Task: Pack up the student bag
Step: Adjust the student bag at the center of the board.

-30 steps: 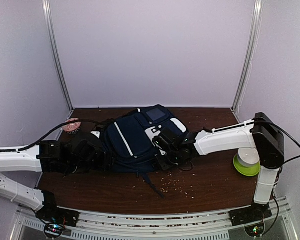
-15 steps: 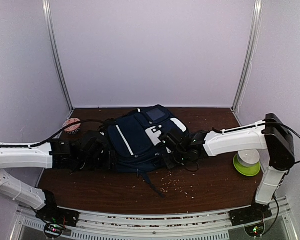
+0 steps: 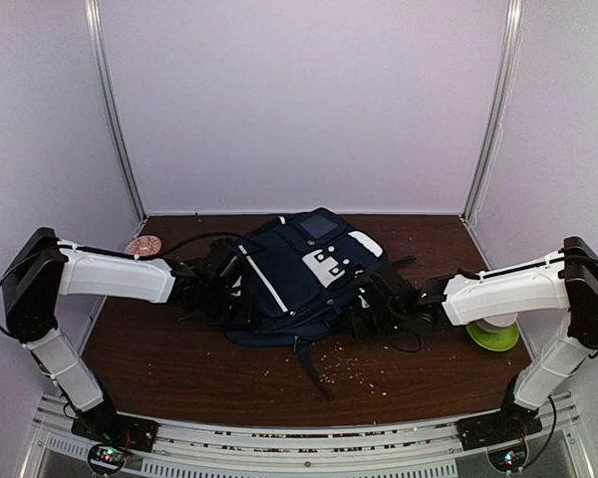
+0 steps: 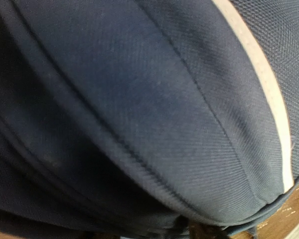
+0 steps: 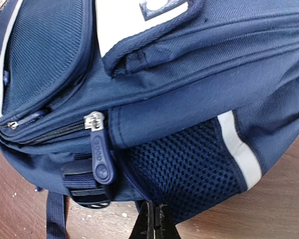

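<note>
The student bag [image 3: 297,271], navy with thin white stripes and white patches, lies in the middle of the brown table. My left gripper [image 3: 226,291] is pressed against its left side. The left wrist view is filled with the bag's fabric [image 4: 139,109] and a white stripe [image 4: 269,94], and the fingers are hidden. My right gripper [image 3: 372,311] is at the bag's right side. In the right wrist view it [image 5: 154,221] is shut, tips together, at the lower edge of the mesh side pocket [image 5: 189,169]. A zipper pull [image 5: 100,159] hangs beside it.
A green bowl [image 3: 490,335] with a white object in it stands at the right, behind my right forearm. A pink round object [image 3: 143,245] lies at the back left. Crumbs [image 3: 354,366] are scattered in front of the bag. A black strap [image 3: 309,363] trails forward.
The bag has shifted right. My left arm has stretched out to the right along the bag's left side. My right gripper has drawn back to the right.
</note>
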`<state>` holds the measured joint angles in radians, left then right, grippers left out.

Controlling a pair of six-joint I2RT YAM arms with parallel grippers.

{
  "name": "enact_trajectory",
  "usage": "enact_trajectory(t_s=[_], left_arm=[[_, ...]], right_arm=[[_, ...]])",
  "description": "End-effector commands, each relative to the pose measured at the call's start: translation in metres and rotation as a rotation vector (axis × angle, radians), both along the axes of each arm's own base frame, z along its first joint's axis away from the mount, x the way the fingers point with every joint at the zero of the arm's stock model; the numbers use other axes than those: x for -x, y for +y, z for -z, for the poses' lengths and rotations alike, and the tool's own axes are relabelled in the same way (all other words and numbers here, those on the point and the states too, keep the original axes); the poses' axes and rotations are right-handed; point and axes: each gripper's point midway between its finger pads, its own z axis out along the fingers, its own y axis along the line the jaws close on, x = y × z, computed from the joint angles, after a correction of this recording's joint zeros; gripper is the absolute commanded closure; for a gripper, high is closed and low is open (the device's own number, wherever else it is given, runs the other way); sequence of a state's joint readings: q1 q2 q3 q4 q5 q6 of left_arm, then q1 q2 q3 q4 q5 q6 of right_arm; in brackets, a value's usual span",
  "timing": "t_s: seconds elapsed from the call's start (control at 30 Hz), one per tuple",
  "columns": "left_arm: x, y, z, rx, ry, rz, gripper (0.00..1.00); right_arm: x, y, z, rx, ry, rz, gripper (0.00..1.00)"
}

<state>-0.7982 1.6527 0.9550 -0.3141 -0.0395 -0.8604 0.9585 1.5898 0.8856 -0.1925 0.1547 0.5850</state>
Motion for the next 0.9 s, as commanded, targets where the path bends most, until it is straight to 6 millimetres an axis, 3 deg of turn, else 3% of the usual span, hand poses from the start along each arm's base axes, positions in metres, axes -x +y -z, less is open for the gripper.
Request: enact_trajectory(t_s=[0.0, 0.27, 0.37, 0.53, 0.7, 0.77, 0.87], left_arm=[[-0.05, -0.06, -0.057, 0.173, -0.15, 0.078, 0.6], [-0.085, -0.093, -0.071, 0.17, -0.178, 0.131, 1.0], [-0.09, -0.09, -0.078, 0.173, -0.183, 0.122, 1.0], [-0.08, -0.076, -0.101, 0.191, -0.225, 0.111, 1.0], [-0.068, -0.066, -0.135, 0.254, -0.273, 0.1, 1.0], [-0.064, -0.066, -0.144, 0.286, -0.274, 0.101, 1.0], [-0.06, -0.07, -0.149, 0.326, -0.256, 0.104, 1.0]], right_arm=[[0.016, -0.011, 0.003, -0.036, 0.054, 0.02, 1.0], [0.027, 0.001, 0.001, -0.098, 0.08, -0.002, 1.0], [0.029, 0.001, 0.0, -0.099, 0.079, -0.002, 1.0], [0.028, -0.005, -0.018, -0.052, 0.031, -0.039, 0.99], [0.034, -0.004, -0.056, -0.034, -0.048, -0.165, 0.62], [0.036, 0.002, -0.08, -0.048, -0.093, -0.223, 0.57], [0.042, 0.022, -0.1, -0.082, -0.115, -0.337, 0.54]])
